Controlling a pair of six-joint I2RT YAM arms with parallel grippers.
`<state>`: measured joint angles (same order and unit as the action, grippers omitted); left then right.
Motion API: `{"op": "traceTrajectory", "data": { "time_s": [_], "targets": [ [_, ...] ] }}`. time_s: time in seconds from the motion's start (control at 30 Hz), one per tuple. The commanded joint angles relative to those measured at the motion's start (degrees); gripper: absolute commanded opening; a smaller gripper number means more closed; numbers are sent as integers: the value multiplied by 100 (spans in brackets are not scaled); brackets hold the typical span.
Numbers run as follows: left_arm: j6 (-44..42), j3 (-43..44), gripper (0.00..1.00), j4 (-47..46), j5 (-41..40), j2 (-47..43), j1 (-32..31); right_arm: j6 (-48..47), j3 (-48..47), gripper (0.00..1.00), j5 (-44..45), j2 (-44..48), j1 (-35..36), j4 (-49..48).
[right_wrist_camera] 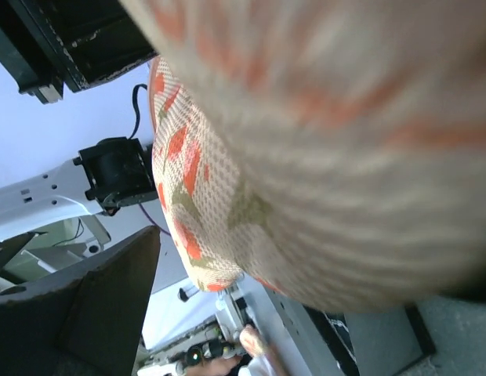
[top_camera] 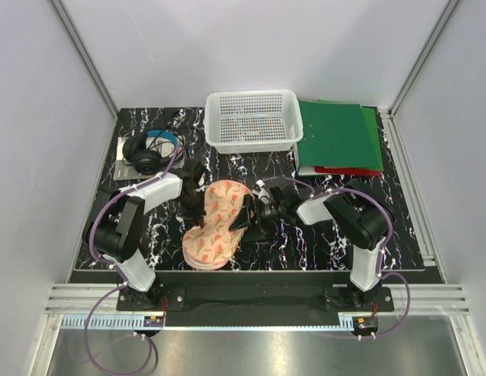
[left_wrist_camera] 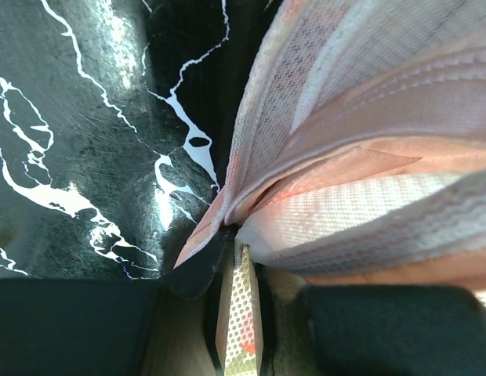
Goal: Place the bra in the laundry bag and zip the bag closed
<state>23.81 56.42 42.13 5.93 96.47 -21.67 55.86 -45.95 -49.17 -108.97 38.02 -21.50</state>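
Bag lay print-up, contents hidden; my left pincer clamped its 10 o'clock rim, my right pincer spread wide at 3. Basket sat at 12.

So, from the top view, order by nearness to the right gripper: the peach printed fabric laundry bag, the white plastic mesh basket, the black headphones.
1. peach laundry bag, just left of the right gripper.
2. white mesh basket, at the back.
3. black headphones, far left.

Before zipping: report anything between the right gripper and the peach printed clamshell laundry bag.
Nothing visible stands between them: the right gripper, jaws open, is close beside the right edge of the peach printed laundry bag.
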Motion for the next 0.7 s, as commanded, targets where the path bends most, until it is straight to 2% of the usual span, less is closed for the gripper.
{"op": "traceTrajectory", "data": {
  "time_s": [0.0, 0.1, 0.2, 0.23, 0.33, 0.4, 0.5, 0.67],
  "targets": [
    [246, -281, 18, -837, -93, 74, 23, 1136, 498, 94, 669, -177, 407, -1830],
    [273, -220, 18, -926, -31, 21, 23, 1656, 623, 90, 1231, -274, 653, -2455],
    [247, -53, 20, -935, -13, 65, 23, 2103, 553, 75, 1680, -484, 873, -2955],
    [229, -18, 21, -943, -13, 74, 23, 2157, 509, 73, 1743, -546, 900, -3044],
    [124, 105, 33, -926, -170, 13, 23, 2298, 482, 66, 2103, -635, 935, -3229],
    [10, 202, 47, -865, -276, -127, 40, 2368, 578, 58, 2401, -547, 979, -3229],
    [-61, 412, 63, -646, -575, -451, 40, 2404, 851, 54, 2910, -258, 1067, -3265],
    [70, 721, 68, -250, -1208, -1312, -12, 2430, 1368, 53, 3869, 287, 1129, -3080]
  ]
}}
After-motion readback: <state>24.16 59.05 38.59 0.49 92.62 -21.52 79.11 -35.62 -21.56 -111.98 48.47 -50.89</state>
